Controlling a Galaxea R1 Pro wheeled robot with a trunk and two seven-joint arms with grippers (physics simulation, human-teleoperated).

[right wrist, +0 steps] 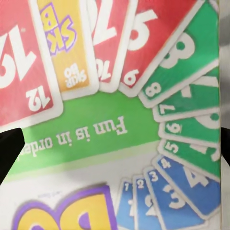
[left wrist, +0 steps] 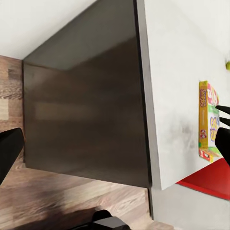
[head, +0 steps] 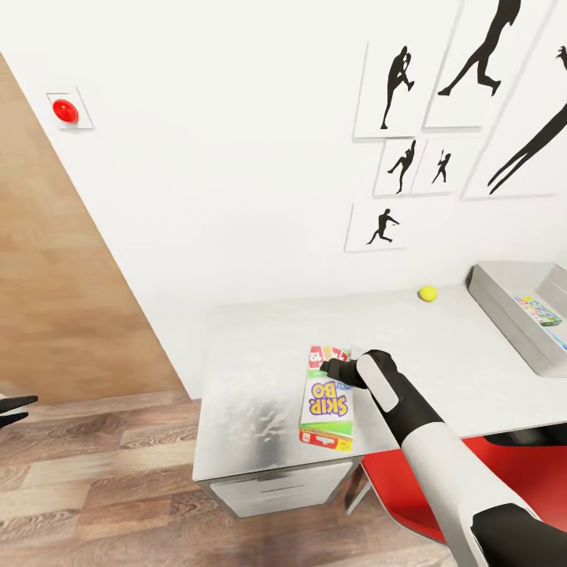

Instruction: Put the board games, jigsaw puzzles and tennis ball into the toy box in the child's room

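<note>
A board game [head: 327, 400], a flat box with a colourful card-print cover, lies on the pale grey table [head: 252, 394] near its front edge. My right gripper [head: 340, 368] hovers open just over the box's far end. In the right wrist view the cover [right wrist: 120, 96] is very close, with the dark fingertips [right wrist: 9, 151] spread wide at both sides. The tennis ball [head: 428, 294] rests by the wall. The grey toy box [head: 504, 303] stands at the table's right end with a colourful flat box [head: 540, 310] inside. My left gripper [head: 14, 409] hangs open, high over the floor, far left.
A red chair [head: 472, 480] is tucked under the table beside my right arm. The left wrist view takes in the table's dark side panel [left wrist: 86, 100], the board game [left wrist: 207, 120] and wood plank floor [left wrist: 57, 201]. Baseball-player silhouettes [head: 394, 87] hang on the white wall.
</note>
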